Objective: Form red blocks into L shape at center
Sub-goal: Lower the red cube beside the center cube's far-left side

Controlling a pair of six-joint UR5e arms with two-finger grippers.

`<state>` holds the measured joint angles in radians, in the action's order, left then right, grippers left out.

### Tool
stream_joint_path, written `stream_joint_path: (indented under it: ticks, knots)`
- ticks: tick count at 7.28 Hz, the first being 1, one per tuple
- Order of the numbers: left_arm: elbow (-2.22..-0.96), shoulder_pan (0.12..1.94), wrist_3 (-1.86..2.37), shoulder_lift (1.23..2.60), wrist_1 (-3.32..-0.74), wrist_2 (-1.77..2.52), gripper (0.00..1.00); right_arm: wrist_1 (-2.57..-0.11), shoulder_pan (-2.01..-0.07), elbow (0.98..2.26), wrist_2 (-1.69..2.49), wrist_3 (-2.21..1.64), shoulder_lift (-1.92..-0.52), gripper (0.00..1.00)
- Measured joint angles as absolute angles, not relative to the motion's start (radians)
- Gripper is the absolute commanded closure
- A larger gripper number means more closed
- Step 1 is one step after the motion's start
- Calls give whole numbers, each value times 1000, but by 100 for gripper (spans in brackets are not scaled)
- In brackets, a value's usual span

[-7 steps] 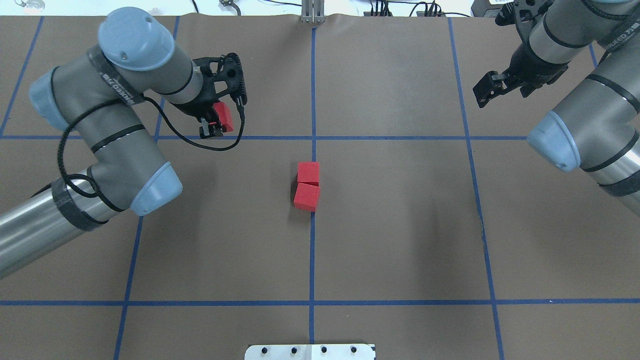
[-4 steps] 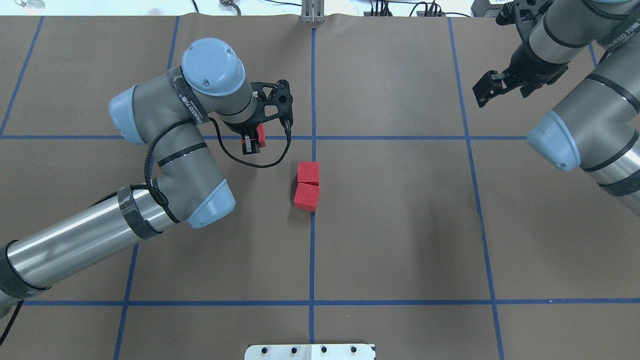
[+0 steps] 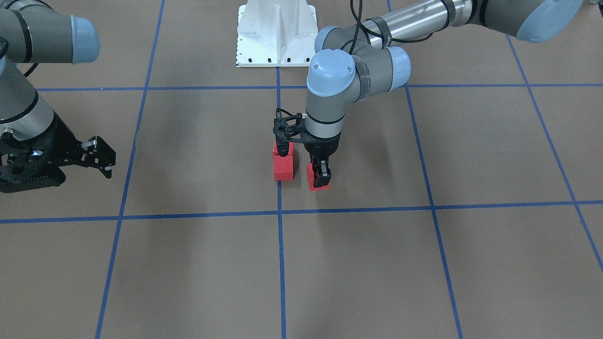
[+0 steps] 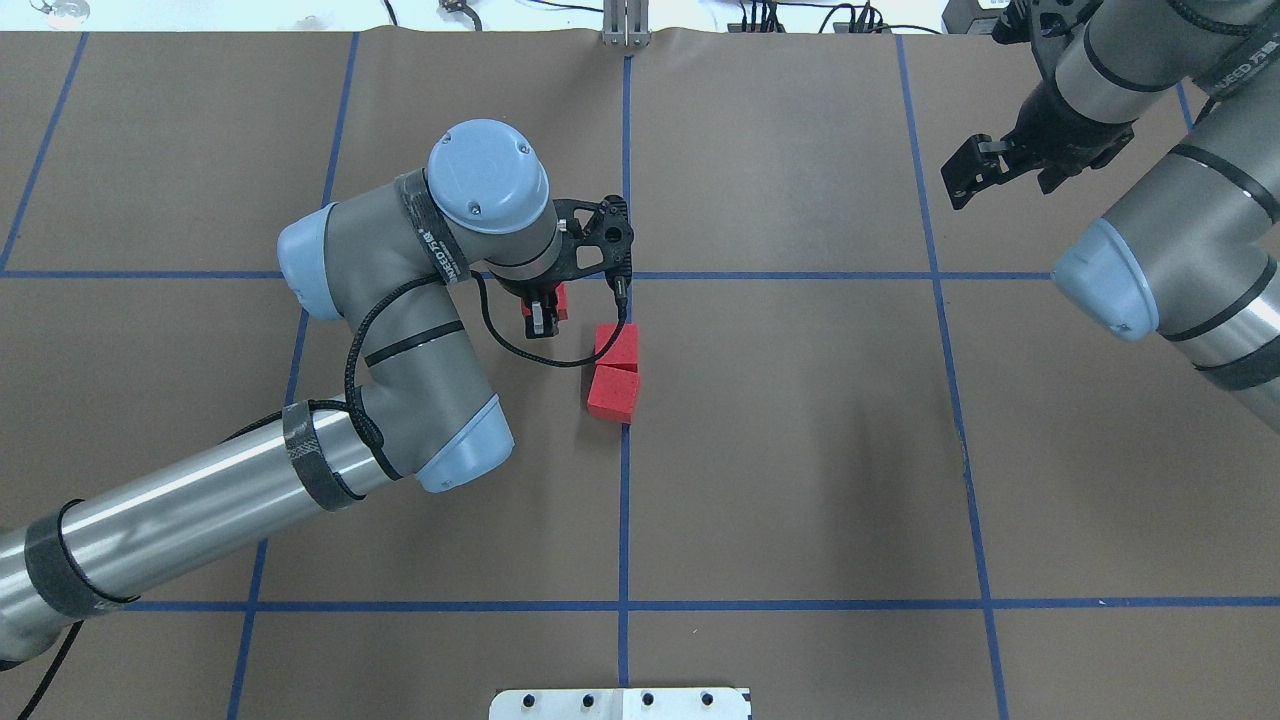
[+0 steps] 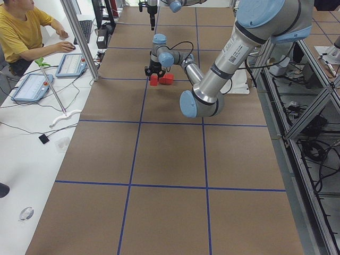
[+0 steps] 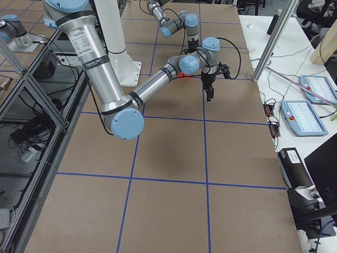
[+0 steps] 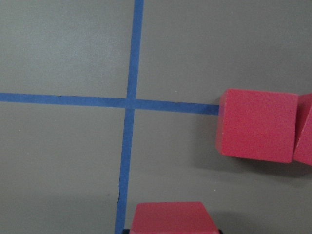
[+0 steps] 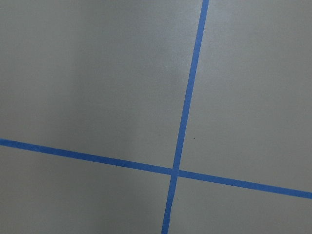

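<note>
Red fills the bottom edge of my left wrist view: the held block (image 7: 173, 217), cut off by the frame. The left gripper (image 4: 541, 318) clamps it, wrist pointing straight down. Just beyond, apart from it, two red blocks (image 4: 613, 393) touch on the center (image 4: 665, 450) line, one partly cut off by the frame's right edge. Farthest, the right gripper (image 4: 962, 182) hangs almost straight down, jaws apart.

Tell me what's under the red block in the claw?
Brown paper and a blue tape line show around the held block in the left claw. The spot right beneath is covered.
</note>
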<state>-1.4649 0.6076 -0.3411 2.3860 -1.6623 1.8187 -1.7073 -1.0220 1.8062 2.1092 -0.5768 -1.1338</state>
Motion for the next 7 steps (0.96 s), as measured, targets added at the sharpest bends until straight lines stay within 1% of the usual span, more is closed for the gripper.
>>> stream_joint_path:
  ticks: [4, 7]
  knots:
    - [-1435, 605, -343, 2448, -1532, 1841, 100, -1706, -1030, 1809, 2109, -594, -1134, 0]
    - [-1391, 598, -340, 2473, -1506, 1875, 100, -1706, -1035, 1810, 2108, -595, -1136, 0]
